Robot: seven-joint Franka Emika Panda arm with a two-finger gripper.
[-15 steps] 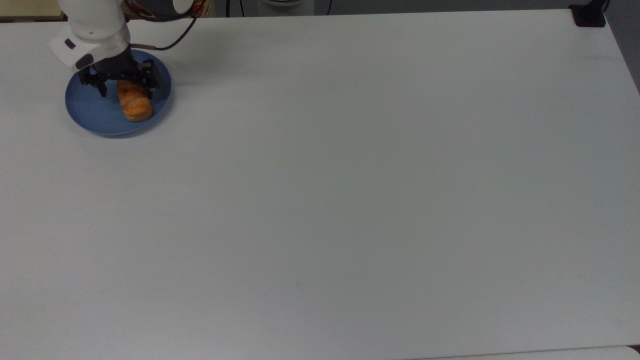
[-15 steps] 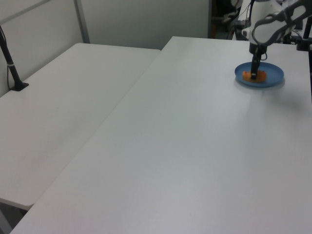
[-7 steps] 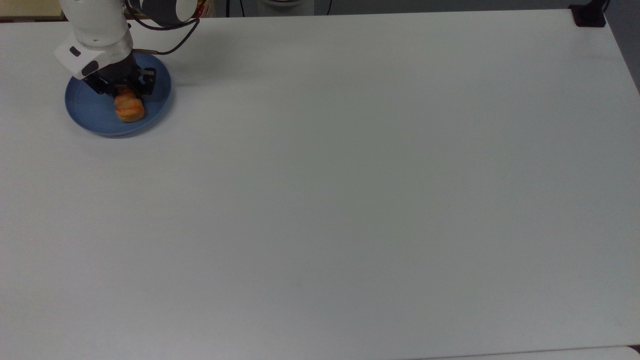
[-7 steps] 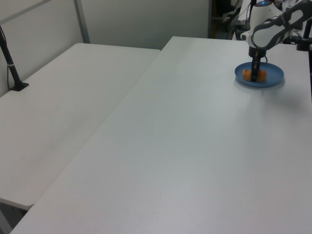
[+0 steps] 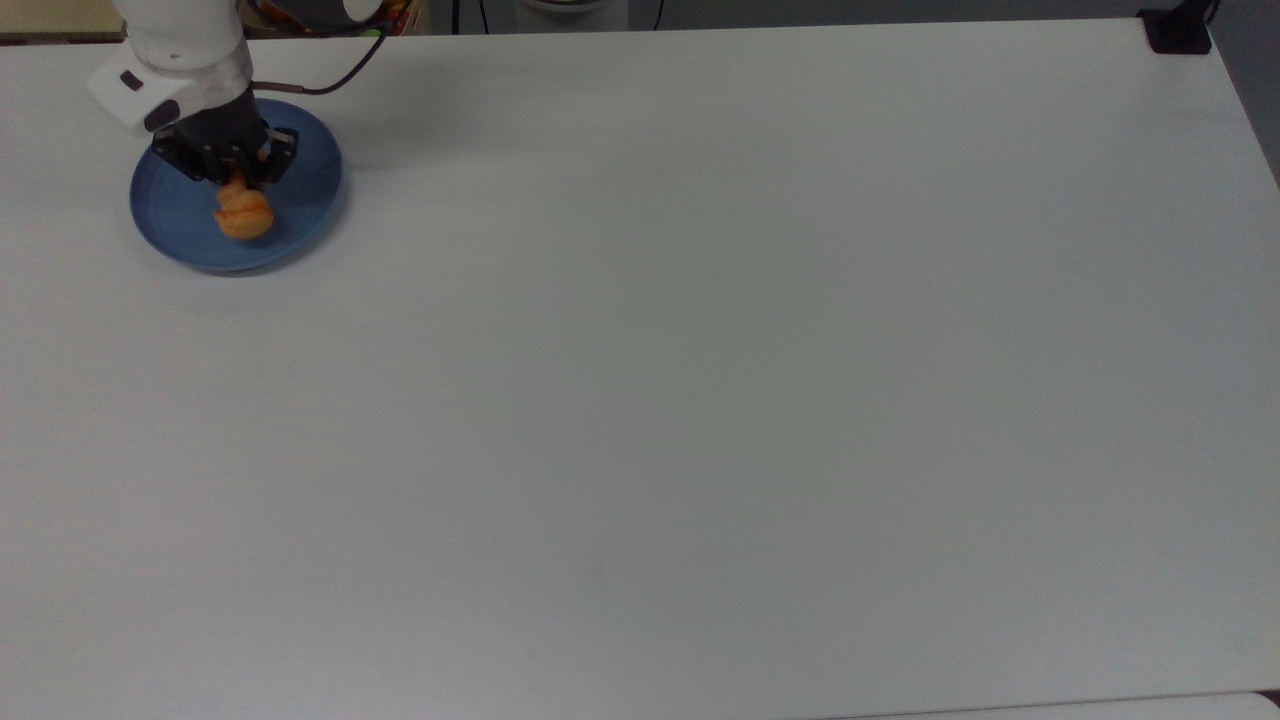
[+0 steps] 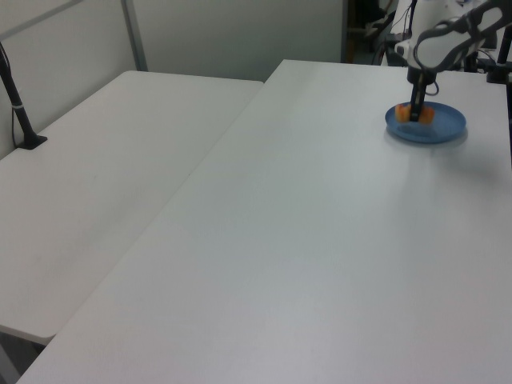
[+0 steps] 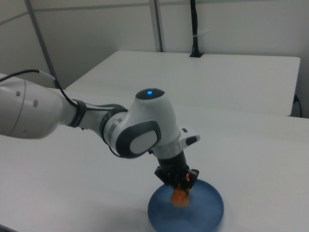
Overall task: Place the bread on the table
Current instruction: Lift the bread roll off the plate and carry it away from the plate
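The pincer [image 5: 238, 183] is clamped on the bread [image 5: 243, 212] — a small golden-orange, flaky-crusted loaf hanging just below the fingers, over the blue plate [image 5: 310, 190] at the top view's far left. The white table [image 5: 700, 350] stretches away to the pincer's right. A second ago the bread lay flat on the plate — now it is lifted, end-on

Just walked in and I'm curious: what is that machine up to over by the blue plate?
A robot arm has closed its gripper on a small piece of bread and holds it just above the blue plate. The bread hangs from the jaws, not yet set down on the white table.
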